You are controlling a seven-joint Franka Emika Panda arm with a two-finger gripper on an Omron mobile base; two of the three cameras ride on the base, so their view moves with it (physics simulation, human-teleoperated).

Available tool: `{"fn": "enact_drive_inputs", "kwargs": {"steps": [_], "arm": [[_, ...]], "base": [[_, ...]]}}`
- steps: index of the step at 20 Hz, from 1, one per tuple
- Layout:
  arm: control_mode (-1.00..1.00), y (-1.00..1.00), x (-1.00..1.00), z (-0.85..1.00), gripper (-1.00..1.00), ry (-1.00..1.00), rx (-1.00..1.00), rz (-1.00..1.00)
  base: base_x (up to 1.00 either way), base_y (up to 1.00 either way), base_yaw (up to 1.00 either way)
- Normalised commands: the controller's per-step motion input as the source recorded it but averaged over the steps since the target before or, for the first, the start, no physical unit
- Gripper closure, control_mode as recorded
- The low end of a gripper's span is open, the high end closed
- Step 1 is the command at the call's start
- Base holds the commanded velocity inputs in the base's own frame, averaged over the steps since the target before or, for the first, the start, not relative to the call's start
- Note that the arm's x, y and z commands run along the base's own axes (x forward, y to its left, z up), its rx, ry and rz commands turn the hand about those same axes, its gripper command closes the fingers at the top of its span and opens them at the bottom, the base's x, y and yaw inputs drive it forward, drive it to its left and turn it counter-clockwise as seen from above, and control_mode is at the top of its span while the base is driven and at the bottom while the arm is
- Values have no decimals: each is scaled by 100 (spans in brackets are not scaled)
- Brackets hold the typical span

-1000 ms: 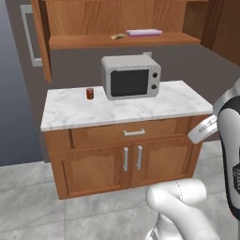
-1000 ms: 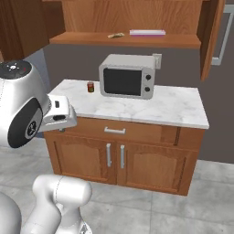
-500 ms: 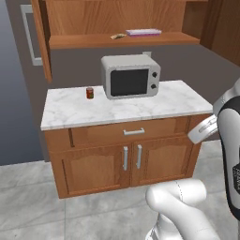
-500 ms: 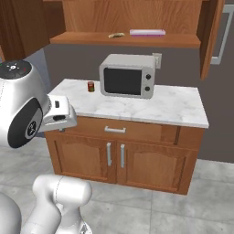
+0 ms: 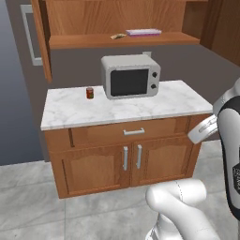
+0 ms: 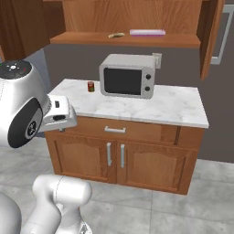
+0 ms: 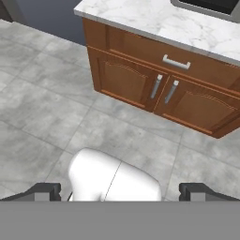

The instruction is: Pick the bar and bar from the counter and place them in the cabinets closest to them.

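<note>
Two bars lie on the cabinets' shelf (image 5: 84, 41) in the left base view, tan bar (image 5: 118, 36) beside white bar (image 5: 143, 32), high above and beyond the hand; nothing has shifted over the last second. Right base view: red jar (image 6: 91, 86) and microwave (image 6: 128, 75) share the desk (image 6: 178, 108). Hand view: the hand (image 7: 121, 192) hangs wide open and empty over the floor (image 7: 42, 117), desk ahead. Placement looks finished.

Tan bar (image 5: 118, 35) and white bar (image 5: 143, 32) on cabinet shelf (image 5: 84, 41): too small to read wrapper detail. Microwave (image 7: 208, 5) cut by hand view top edge. Red jar (image 6: 91, 86) near worktop rear left corner: label illegible.
</note>
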Motion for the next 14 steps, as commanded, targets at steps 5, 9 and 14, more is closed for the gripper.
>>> {"fn": "enact_drive_inputs", "kwargs": {"steps": [5,9,14], "arm": [[100,0,0,0,-100,0,0,0],[100,0,0,0,-100,0,0,0],[100,0,0,0,-100,0,0,0]], "base": [[-1,0,3],[-7,0,7],[-10,0,9]]}}
